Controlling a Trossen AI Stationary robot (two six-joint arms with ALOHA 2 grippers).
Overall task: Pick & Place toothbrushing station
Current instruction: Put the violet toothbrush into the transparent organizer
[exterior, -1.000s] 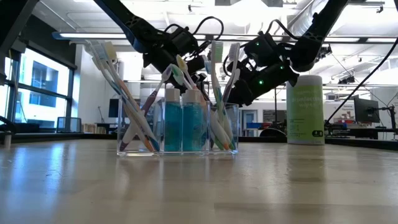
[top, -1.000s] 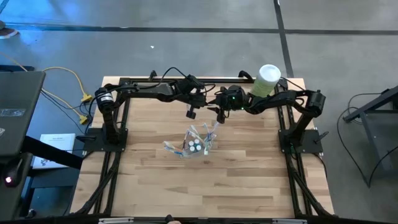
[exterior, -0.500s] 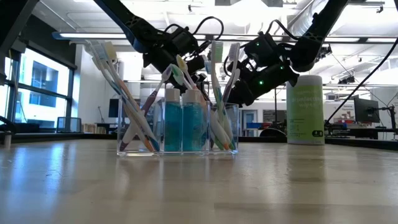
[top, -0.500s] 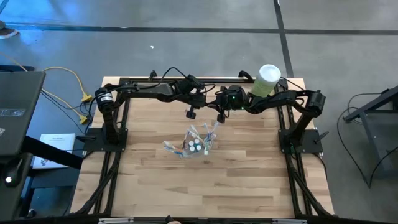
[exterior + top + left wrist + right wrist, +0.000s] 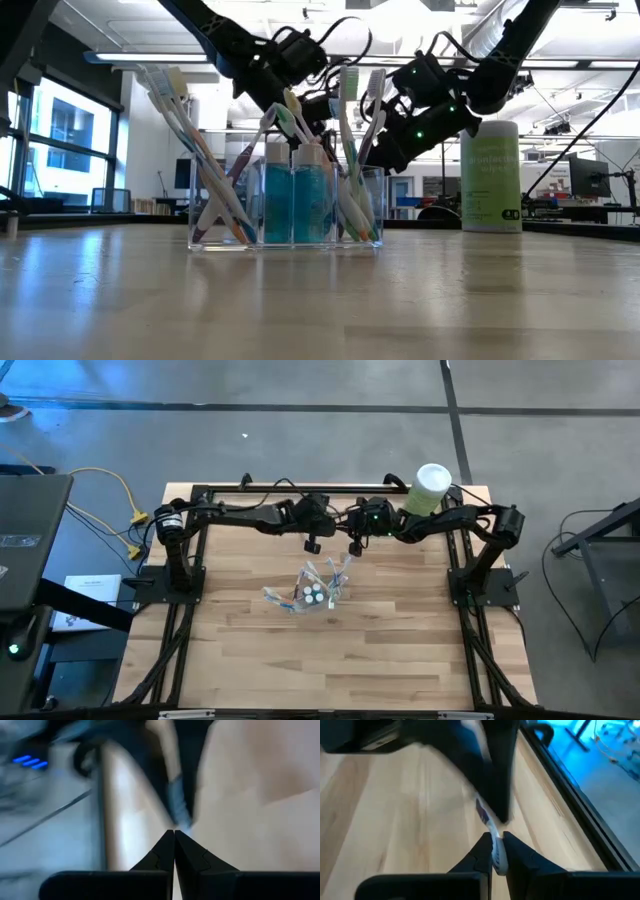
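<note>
We are pinching a toothbrush (image 5: 492, 837) in our right gripper (image 5: 495, 851) above the station (image 5: 315, 593) mid-table; our left gripper (image 5: 174, 851) is shut on the brush's other end; the thin handle risks twisting, or the arms colliding.

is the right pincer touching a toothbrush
Touching. The right wrist view shows the right pincer with its two fingers closed on the handle of a white and blue toothbrush, no gap on either side.
</note>
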